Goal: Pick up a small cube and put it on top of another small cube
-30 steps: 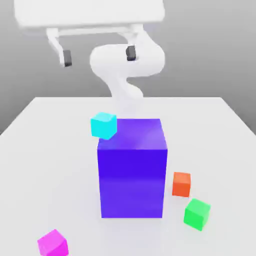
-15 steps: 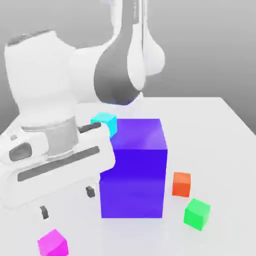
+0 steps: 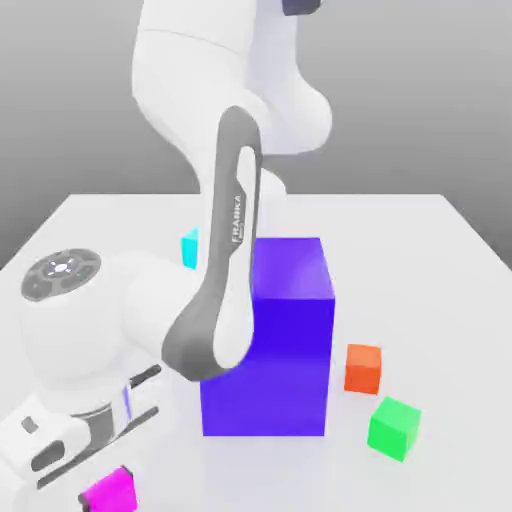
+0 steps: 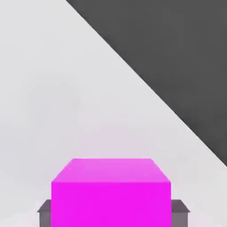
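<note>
You saw the gripper lowered at the table's near corner on the exterior view's left, its jaws clamped on the small magenta cube, one grey finger against each side. The big blue-violet block, orange cube and green cube stood apart, with the cyan cube on top of the block.

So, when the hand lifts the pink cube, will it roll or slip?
Rolling seems unlikely: the pink cube has flat faces. It looks rigid, so probably no squashing. The fingers press opposite flat sides, so the hand should hold it, though smooth faces might slip.
</note>
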Tool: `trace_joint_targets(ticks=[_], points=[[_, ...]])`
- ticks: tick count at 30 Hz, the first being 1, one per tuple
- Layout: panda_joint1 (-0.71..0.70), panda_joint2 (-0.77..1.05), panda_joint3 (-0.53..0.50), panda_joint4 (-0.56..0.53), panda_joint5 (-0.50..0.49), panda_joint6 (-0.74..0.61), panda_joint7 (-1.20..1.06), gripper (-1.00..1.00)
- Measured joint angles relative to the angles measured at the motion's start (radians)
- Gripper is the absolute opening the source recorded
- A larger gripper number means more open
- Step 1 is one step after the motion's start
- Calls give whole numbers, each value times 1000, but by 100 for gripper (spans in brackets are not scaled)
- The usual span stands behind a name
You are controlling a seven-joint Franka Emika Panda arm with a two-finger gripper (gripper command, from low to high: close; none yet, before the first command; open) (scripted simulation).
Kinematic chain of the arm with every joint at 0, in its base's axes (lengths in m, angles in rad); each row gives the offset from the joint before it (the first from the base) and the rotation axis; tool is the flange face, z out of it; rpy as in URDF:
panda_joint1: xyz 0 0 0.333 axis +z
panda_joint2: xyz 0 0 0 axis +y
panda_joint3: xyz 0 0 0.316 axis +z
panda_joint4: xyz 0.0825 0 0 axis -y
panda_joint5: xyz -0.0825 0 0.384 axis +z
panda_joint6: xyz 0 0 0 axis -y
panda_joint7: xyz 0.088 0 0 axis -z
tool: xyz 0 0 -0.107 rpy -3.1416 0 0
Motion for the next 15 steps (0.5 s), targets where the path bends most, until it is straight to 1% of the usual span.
trace_joint_targets(ticks=[2,6,7,10,15], points=[[1,-2,-2,-1,-2,-1,1,-100],[58,-129,-77,-32,-91,-90,69,-100],[67,-156,-66,-25,-76,-101,82,-100],[139,-217,-33,-51,-80,-122,160,-100],[283,-308,23,-133,-146,-134,318,-100]])
